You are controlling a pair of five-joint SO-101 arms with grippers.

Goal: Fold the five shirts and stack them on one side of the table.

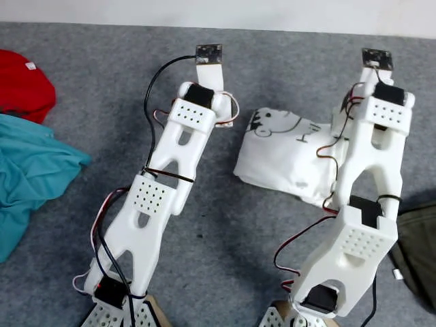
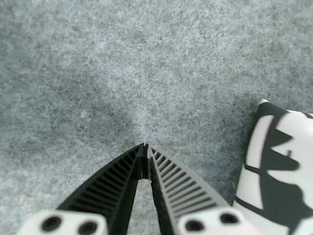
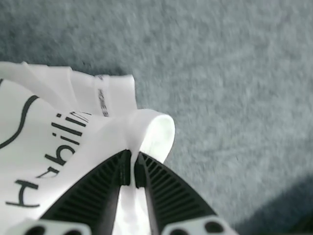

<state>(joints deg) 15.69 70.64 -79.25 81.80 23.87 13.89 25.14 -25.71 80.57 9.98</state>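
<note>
The grey felt-covered table (image 1: 225, 61) is recorded as the work surface. A crumpled teal knit shirt (image 1: 27, 170) is spread unfolded at one side edge of the high view. A white shirt with a black printed drawing (image 1: 286, 160) lies near the middle, between the two arms, gathered into a rough rectangle; its fold is judged part done and not yet flat. A bunched red shirt (image 1: 20, 85) sits just beside the teal one, and both are judged to be awaiting their turn. A dark olive shirt (image 1: 419, 252) is partly cut off at the opposite edge, near the right arm's base. Four shirts are counted.

The right gripper (image 3: 131, 156) is clamped tight on a raised fold at the white shirt's label edge — a hold judged suited to drawing that edge across. The left gripper (image 2: 145, 149) is closed with nothing between its fingers. It is held over bare felt just beside the printed edge, presumably kept out of the cloth's path.

Open felt is noted beyond the white shirt and between the arms — room enough, it is judged, for the fold. The side edges are taken up by loose shirts, so a stacking place is not yet evident.
</note>
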